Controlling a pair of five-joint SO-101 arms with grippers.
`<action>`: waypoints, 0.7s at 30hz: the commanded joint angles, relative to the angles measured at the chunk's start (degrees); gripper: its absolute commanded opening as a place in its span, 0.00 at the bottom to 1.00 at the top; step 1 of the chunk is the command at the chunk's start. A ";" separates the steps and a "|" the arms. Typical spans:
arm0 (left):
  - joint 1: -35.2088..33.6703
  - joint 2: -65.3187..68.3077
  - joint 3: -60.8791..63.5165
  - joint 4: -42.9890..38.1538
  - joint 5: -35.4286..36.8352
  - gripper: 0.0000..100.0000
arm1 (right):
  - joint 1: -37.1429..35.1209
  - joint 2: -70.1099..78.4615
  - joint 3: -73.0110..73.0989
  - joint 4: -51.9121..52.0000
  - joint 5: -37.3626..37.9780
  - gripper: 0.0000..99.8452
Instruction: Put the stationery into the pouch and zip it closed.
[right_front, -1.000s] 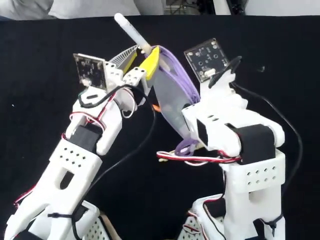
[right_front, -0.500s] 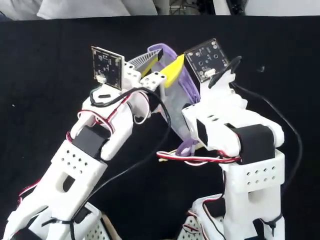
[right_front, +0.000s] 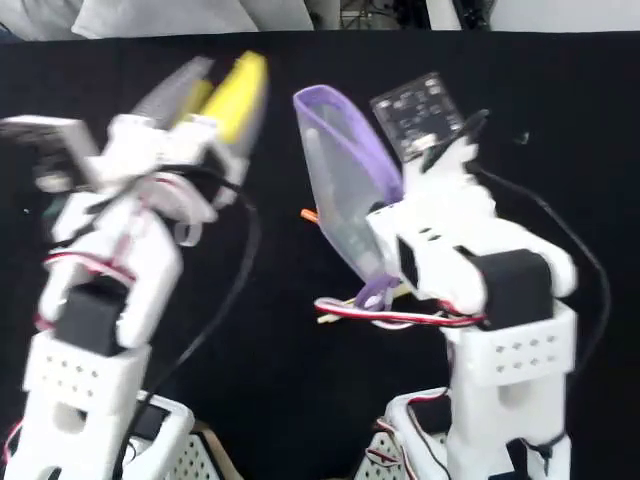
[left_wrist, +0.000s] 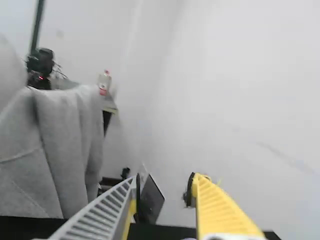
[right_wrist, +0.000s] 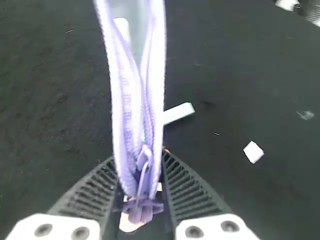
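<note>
Where the black table (right_front: 560, 90) ends, a white wall (left_wrist: 240, 100) rises.

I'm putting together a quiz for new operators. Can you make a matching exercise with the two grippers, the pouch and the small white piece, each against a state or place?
Things:
1. left gripper
2. right gripper
3. pouch
4. small white piece

States or places:
A. lying on the black table
B. open, holding nothing
C. purple-edged, held by one end
D. shut on the pouch

Pairs: 1-B; 2-D; 3-C; 4-A
</note>
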 joint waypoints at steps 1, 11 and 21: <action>-3.12 0.09 -4.79 0.53 1.32 0.18 | 4.40 0.04 -8.40 1.85 0.35 0.01; -2.59 14.77 -9.98 0.88 1.32 0.18 | 13.80 -0.04 -17.98 6.07 0.44 0.01; 5.67 34.64 -13.93 0.44 -11.78 0.18 | 27.16 0.13 -18.33 5.54 3.25 0.01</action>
